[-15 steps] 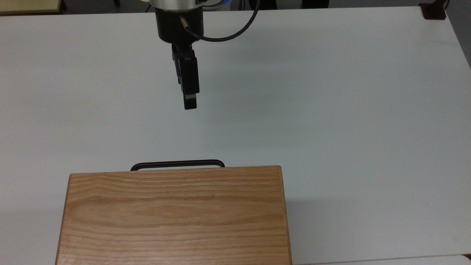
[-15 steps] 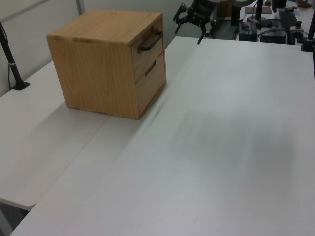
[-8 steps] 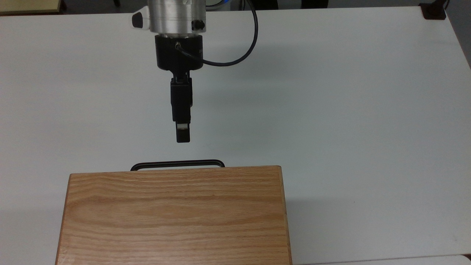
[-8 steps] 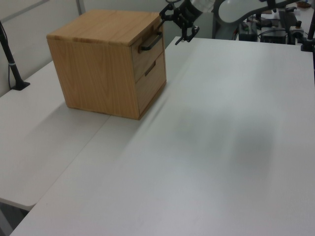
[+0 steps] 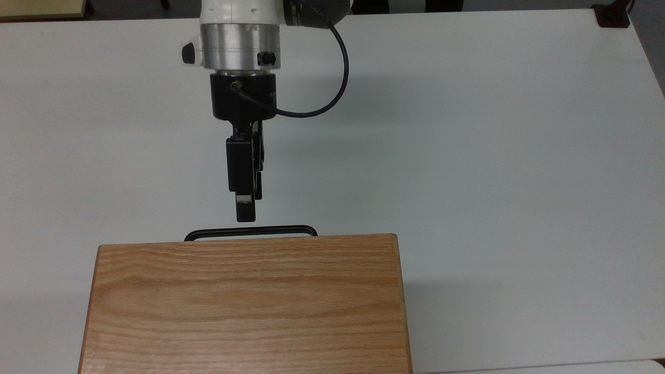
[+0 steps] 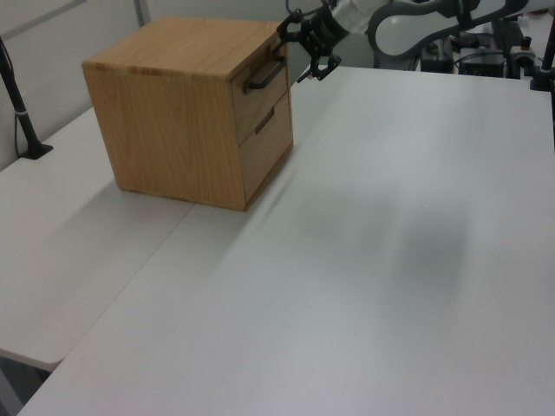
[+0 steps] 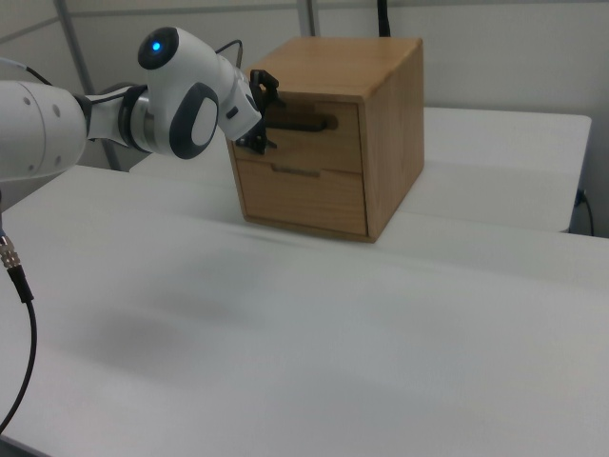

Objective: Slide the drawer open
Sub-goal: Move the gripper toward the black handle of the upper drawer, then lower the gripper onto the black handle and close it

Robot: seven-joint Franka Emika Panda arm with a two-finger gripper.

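The drawer (image 7: 314,148) is the upper one in an oak cabinet (image 5: 244,306). Its front sits flush with the cabinet, and its long black bar handle (image 5: 251,231) juts past the cabinet's top edge in the top view. My gripper (image 5: 245,210) hovers just short of the handle, pointing at the part left of its middle. In the right view the gripper (image 6: 299,50) is open, one finger above the level of the handle (image 6: 265,75) and one below. The right view has the gripper (image 7: 263,118) just off the left end of the handle (image 7: 304,122), holding nothing.
A second drawer (image 7: 304,195) with a small recessed pull sits below. The cabinet stands on a white table (image 5: 493,156). A black post (image 6: 22,113) rises at the left view's left, and a black clamp (image 5: 613,15) sits at the top view's upper right corner.
My gripper has travelled across the table toward the cabinet, ending just short of the bar handle. The drawer and cabinet have not moved.
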